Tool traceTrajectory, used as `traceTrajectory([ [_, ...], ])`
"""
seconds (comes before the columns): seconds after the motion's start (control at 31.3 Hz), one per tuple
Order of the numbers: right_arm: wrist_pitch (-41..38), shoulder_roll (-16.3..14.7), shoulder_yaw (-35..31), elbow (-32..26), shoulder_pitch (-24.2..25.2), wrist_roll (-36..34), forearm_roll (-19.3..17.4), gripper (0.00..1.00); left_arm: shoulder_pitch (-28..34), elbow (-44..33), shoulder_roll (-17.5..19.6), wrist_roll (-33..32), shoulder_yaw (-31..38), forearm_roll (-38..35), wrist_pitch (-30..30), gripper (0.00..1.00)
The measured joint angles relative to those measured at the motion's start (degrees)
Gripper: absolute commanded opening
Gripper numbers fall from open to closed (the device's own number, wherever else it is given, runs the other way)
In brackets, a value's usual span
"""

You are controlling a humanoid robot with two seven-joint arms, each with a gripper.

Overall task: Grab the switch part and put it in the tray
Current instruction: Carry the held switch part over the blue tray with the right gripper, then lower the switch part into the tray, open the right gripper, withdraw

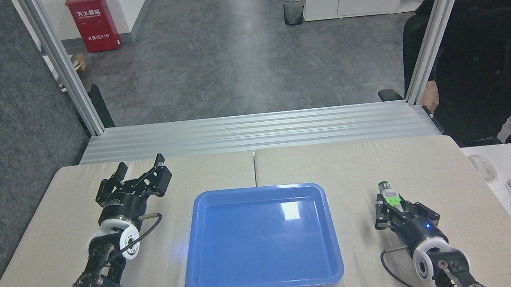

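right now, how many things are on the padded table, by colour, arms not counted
blue: 1, the tray
white and green: 1, the switch part, in the right gripper
total: 2

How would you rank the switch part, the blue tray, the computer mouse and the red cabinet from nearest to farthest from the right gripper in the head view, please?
From the right gripper:
1. switch part, held between its fingers.
2. tray, just to its left on the table.
3. computer mouse, to its right on the white desk.
4. red cabinet, far back left on the floor.
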Motion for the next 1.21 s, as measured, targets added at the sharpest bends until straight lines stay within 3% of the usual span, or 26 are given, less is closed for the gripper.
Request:
traceTrajectory([
  [0.22, 2.0, 3.6, 0.4, -3.0, -4.9, 0.6, 1.9, 0.00, 0.0, 0.0, 0.0, 0.0, 0.0, 0.0, 0.0, 1.00],
  [0.51, 6.7, 9.6, 6.9, -5.7, -8.1, 4.4, 5.7, 0.00, 0.0, 0.0, 0.0, 0.0, 0.0, 0.0, 0.0, 1.00],
  [0.8, 8.7, 13.8, 14.2, -6.3, -6.5, 10.0, 7.7, 0.00, 0.0, 0.0, 0.0, 0.0, 0.0, 0.0, 0.0, 1.00],
  [1.12, 8.5, 16.3, 18.9, -4.2, -3.1, 12.7, 12.2, 0.00, 0.0, 0.0, 0.0, 0.0, 0.0, 0.0, 0.0, 1.00],
  [1.21, 8.5, 16.7, 19.7, -3.4, -2.6, 12.9, 13.1, 0.14, 0.0, 0.0, 0.0, 0.0, 0.0, 0.0, 0.0, 1.00],
])
